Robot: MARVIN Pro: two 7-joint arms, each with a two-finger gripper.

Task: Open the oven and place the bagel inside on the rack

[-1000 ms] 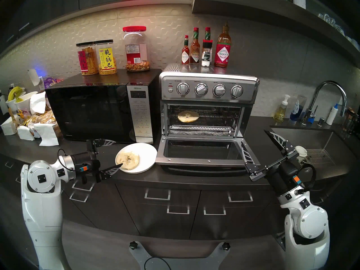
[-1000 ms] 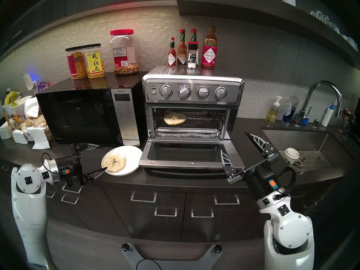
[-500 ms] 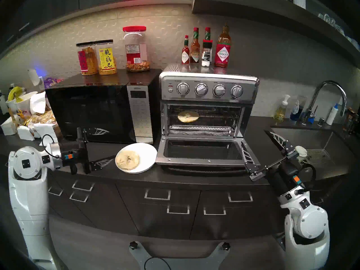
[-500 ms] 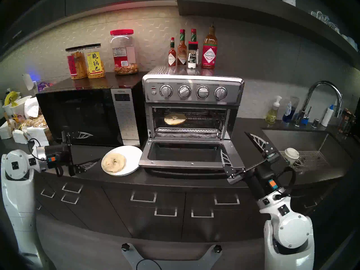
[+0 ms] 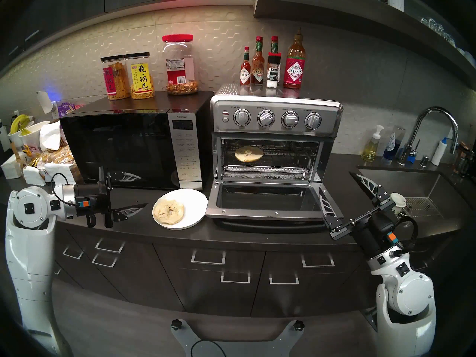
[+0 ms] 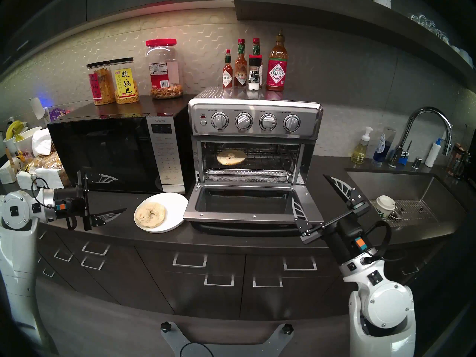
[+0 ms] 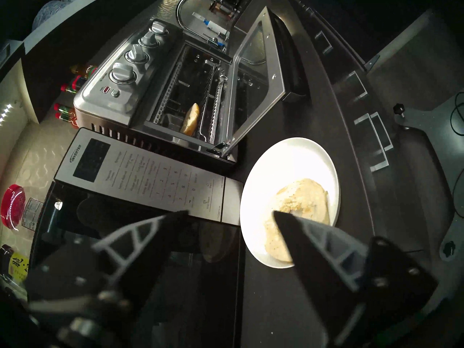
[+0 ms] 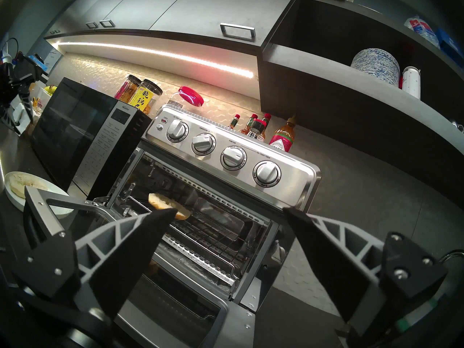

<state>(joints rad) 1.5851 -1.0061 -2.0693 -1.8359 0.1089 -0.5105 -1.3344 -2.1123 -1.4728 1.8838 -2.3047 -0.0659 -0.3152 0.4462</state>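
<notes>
The stainless oven (image 5: 275, 117) stands with its glass door (image 5: 265, 213) dropped flat. One bagel half (image 5: 248, 154) lies cut face up on the left of the wire rack (image 5: 288, 155), and it also shows in the right wrist view (image 8: 160, 201). The other bagel half (image 5: 168, 211) rests on a white plate (image 5: 193, 202) left of the door. My left gripper (image 5: 144, 191) is open and empty, a short way left of the plate, fingers pointing at it. My right gripper (image 5: 334, 180) hangs open and empty at the door's right corner.
A black microwave (image 5: 123, 147) stands left of the oven, with snack jars on top. Sauce bottles (image 5: 295, 65) stand on the oven. A foil-lined tray (image 5: 265, 172) sits under the rack. At the right are a sink (image 5: 412, 184), a paper cup (image 5: 398, 200) and a faucet. Bags and boxes crowd the far left.
My left gripper has drawn back to the left and risen a little; its lower finger lay on the plate's bagel half a second ago and is now clear of it. The right arm stayed still.
</notes>
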